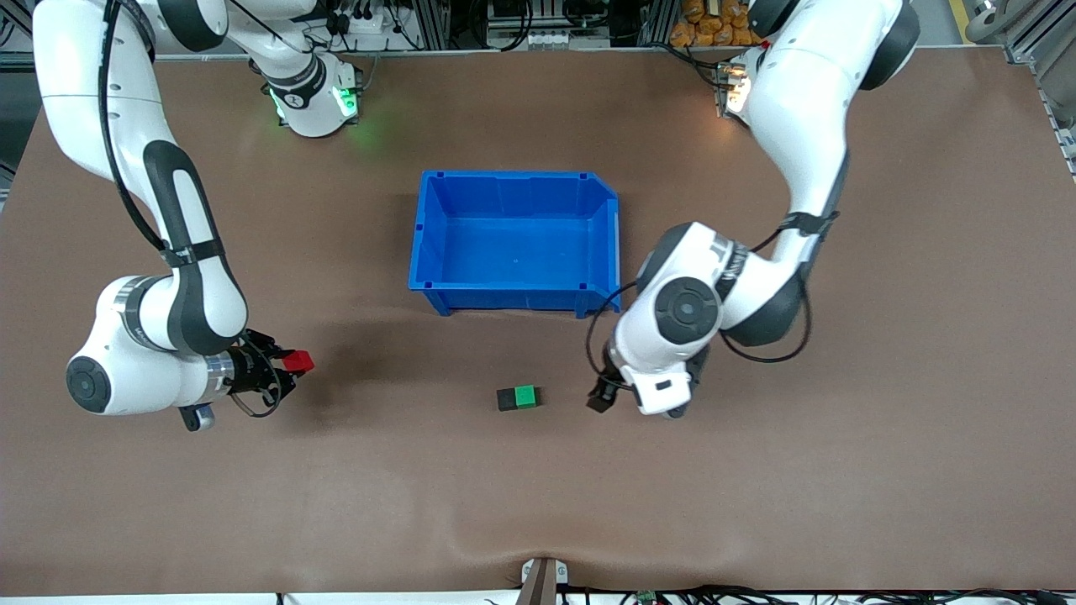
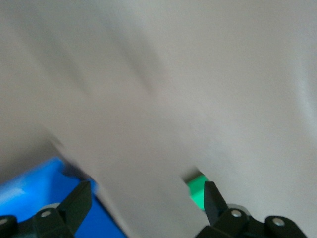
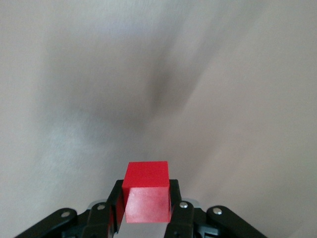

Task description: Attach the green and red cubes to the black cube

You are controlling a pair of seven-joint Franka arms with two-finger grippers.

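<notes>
Green cube [image 1: 526, 395] sits flush against the black cube [image 1: 506, 399] on the brown table [image 1: 756, 504], nearer the front camera than the blue bin [image 1: 514, 181]. The green one is on the side toward the left arm's end. You can count that half as done, judging by the touching faces; whether they are truly locked together cannot be told.

Red cube [image 3: 146, 191] is not yet attached. You have it pinched between the fingers of the right gripper [image 1: 290, 368], held above the table toward the right arm's end, well apart from the pair. Its front face sticks out clear of the fingertips.

Left gripper [image 1: 607, 395] hangs well above the table just beside the pair, on the green cube's side. Its fingers [image 2: 77, 203] are spread wide and hold nothing; the green cube shows close to one fingertip in the left wrist view.

Left to do: bring the red cube over to the black cube's free side and press it on. The bin holds nothing.
</notes>
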